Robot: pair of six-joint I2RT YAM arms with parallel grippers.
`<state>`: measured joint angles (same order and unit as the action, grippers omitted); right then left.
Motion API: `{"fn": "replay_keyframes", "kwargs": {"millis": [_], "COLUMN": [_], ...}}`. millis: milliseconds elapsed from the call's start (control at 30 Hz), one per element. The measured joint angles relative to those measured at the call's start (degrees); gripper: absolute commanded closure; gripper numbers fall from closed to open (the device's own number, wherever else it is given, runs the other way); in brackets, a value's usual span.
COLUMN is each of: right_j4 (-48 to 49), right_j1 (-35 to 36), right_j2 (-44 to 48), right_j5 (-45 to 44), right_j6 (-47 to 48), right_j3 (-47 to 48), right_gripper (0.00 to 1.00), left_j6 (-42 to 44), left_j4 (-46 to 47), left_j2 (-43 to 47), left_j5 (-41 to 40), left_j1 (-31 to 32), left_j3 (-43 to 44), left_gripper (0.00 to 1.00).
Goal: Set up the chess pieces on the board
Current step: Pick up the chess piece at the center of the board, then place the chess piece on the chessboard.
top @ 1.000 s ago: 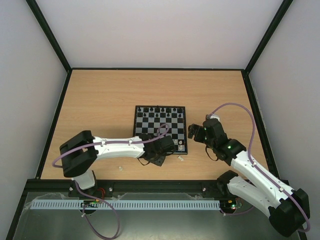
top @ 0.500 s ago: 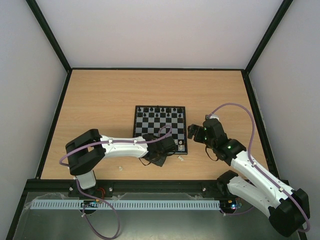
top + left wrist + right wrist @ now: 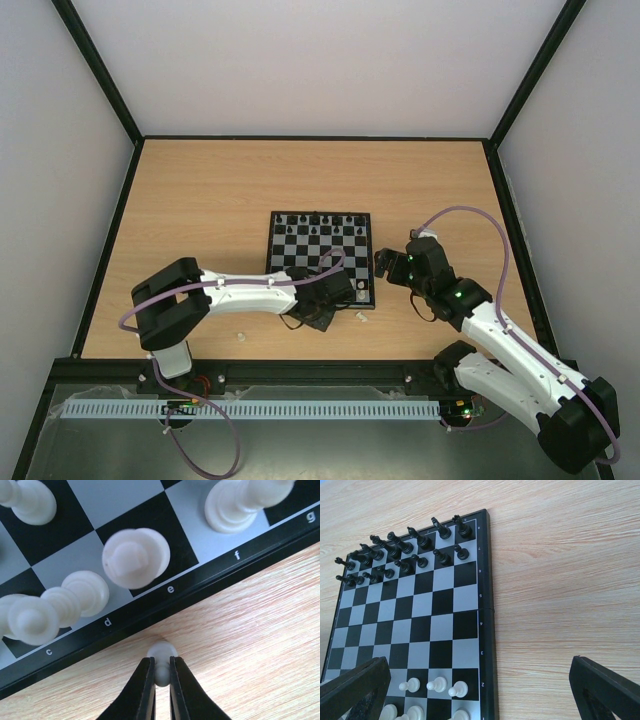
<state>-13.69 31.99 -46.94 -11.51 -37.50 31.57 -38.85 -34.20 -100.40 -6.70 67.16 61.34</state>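
The board (image 3: 318, 250) lies mid-table, with black chess pieces (image 3: 315, 222) on its far rows. My left gripper (image 3: 162, 669) is shut on a small white piece (image 3: 162, 652) that stands on the wood just off the board's near border (image 3: 200, 577), below the "e" mark. White pieces (image 3: 136, 557) stand on the near rows. In the top view the left gripper (image 3: 335, 300) is at the middle of the board's near edge. My right gripper (image 3: 388, 265) is open and empty, right of the board (image 3: 440, 625); black pieces (image 3: 400, 555) and white pawns (image 3: 437, 684) show in its view.
A loose white piece (image 3: 360, 316) lies on the wood by the board's near right corner, and another (image 3: 240, 336) lies near the table's front edge at the left. Black frame rails edge the table.
My left arm has shifted a little to the right along the board's near edge. The right arm has not moved.
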Motion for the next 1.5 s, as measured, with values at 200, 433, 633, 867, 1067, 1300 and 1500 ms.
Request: {"fn": "replay_keyframes", "kwargs": {"millis": [200,433,633,867,1067,1300,1500], "right_j4": [0.2,0.3,0.4,0.4,0.4,0.5,0.8], "right_j1": [0.0,0.0,0.0,0.0,0.0,-0.1,0.0], "right_j2": [0.0,0.0,0.0,0.0,-0.5,-0.6,-0.8], "right_j5": [0.4,0.7,0.8,0.8,0.9,1.0,1.3], "right_j6": [0.0,0.0,0.0,0.0,0.1,0.1,0.1], "right_j3": [-0.2,-0.3,-0.4,-0.4,-0.4,-0.4,-0.5], "right_gripper": [0.01,0.02,0.01,0.01,0.01,0.02,0.02], "left_j6": [0.1,2.8,6.8,11.0,13.0,14.0,14.0], "left_j4": [-3.2,-12.1,-14.7,-14.1,-12.1,-9.8,-8.3], "left_j2": [0.3,3.8,4.5,-0.4,-4.5,-5.8,-6.7], "left_j5": [-0.2,-1.4,-1.8,-1.0,0.5,1.9,2.3], "left_j1": [-0.1,-2.9,-6.4,-9.9,-10.8,-10.8,-10.8], "left_j3": [2.5,11.9,18.6,20.2,20.2,20.2,18.8], "left_gripper": [0.97,0.95,0.95,0.95,0.95,0.94,0.93]}}
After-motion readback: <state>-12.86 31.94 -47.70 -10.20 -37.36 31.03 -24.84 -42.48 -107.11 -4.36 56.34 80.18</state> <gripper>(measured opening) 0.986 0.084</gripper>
